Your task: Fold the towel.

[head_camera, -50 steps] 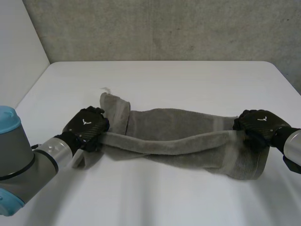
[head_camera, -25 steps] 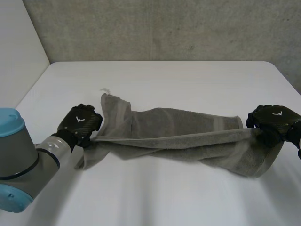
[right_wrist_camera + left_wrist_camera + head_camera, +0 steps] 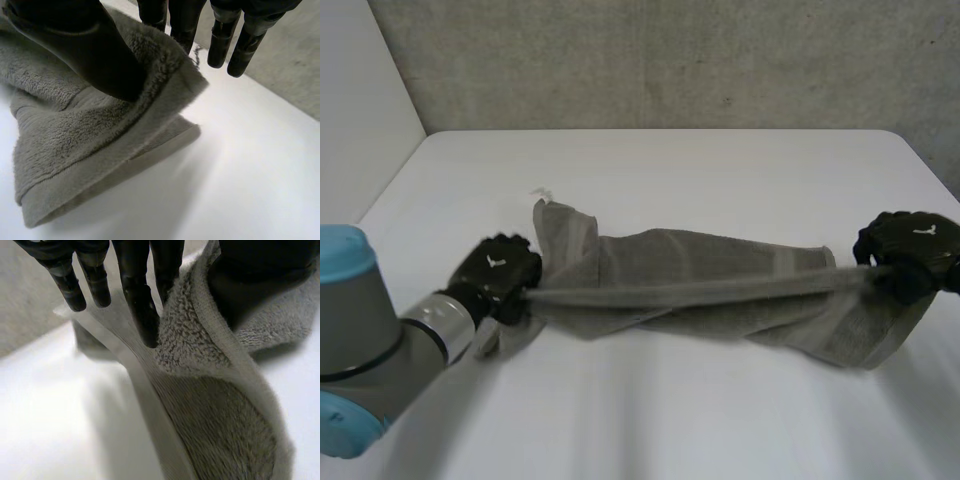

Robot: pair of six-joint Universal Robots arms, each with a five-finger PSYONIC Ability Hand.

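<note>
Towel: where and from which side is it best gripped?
The towel is probably best pinched at its two short ends, each hand coming in from its own side: the left hand and right hand grip there, and the lifted edge runs taut between them.

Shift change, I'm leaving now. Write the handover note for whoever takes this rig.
Left hand: shut on the towel, pinching its edge at the left end.
Right hand: shut on the towel's right end, pinching near a corner.
Towel: bunched lengthwise, one edge taut between the hands, the rest sagging onto the table.
Done: both ends gripped.
To do: no neat fold yet; carry the held edge over and lay it flat.
</note>
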